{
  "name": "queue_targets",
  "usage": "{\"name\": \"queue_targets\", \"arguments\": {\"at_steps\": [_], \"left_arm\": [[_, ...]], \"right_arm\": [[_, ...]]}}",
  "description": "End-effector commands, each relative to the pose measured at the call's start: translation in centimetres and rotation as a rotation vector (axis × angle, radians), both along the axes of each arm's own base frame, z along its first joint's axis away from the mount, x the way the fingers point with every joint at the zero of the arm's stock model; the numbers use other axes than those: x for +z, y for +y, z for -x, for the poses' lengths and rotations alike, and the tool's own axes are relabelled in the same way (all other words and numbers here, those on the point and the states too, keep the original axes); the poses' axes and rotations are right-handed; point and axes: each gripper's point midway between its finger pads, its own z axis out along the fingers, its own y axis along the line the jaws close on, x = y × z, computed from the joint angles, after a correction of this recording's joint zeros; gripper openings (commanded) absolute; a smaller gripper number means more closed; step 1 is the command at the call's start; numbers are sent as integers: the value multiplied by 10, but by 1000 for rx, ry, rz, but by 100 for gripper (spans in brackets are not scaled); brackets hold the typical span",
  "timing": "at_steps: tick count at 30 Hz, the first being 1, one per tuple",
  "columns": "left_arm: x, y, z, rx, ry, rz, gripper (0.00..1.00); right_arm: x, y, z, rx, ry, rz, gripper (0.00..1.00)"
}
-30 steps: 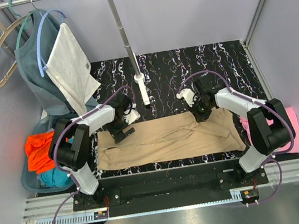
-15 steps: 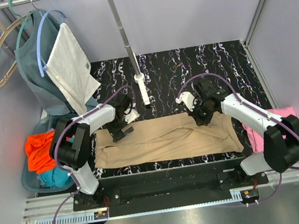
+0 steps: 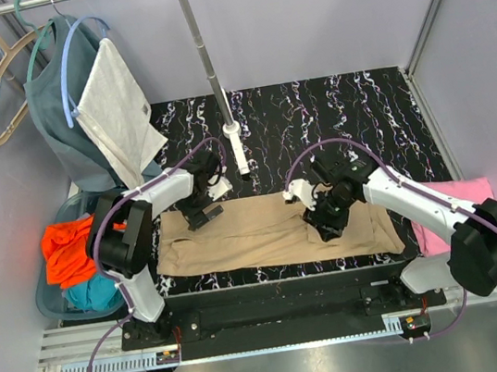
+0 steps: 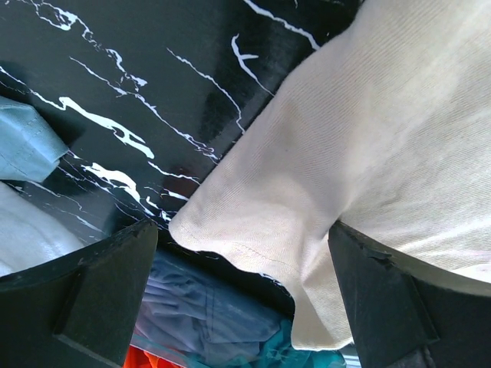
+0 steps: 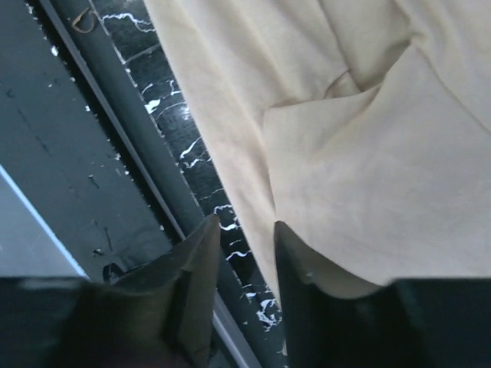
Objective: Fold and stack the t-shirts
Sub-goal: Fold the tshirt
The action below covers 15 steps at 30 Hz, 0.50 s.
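Tan t-shirt is lying flat in the lower middle of the top view, along the near edge of the tabletop. Its long axis is running L-R across the frame. R tool is hanging over the shirt's centre-right, right at a fold ridge. It's the nearer arm to that loose flap, so I'm judging the next fold as an R-arm job along the long axis. Its jaws are standing narrow, just a slit, w/ nothing in the gap. L tool is sitting at the shirt's upper-left edge, jaws wide, gripping nothing.

Pink t-shirt is lying at far right, beyond the tan one. Orange t-shirt and teal t-shirt are bunching in the basket at far left.

R wrist cam is showing the hem running beside one finger, w/ marbled tabletop visible through the slit. Top cam isn't resolving that. L wrist cam is showing a shirt corner lying between the wide fingers; from above it is showing just beside the arm.
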Motion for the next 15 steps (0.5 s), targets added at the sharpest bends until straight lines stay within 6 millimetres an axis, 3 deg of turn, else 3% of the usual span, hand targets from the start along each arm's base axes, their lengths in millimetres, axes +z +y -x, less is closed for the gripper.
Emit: {"name": "queue_targets", "arguments": {"at_steps": [1,2,5,10,15], "left_arm": [[9,-2,-17,-1,-53,-8,99],[9,-2,-18,0,-54,-10,99],[10,-3,-18,5,-58,-4,99],[17,0,-16,2,-74,-6,99],[39,-2,-16,3,-125,31,99]], "right_arm": [[10,-2,7,5,-10,-12,49],[13,-3,4,-6,-30,-11,61],[15,-10,-12,-46,-120,28,72],[15,-30,-43,-112,-272,144,75],[-1,-44,-71,-182,-393,230,75]]}}
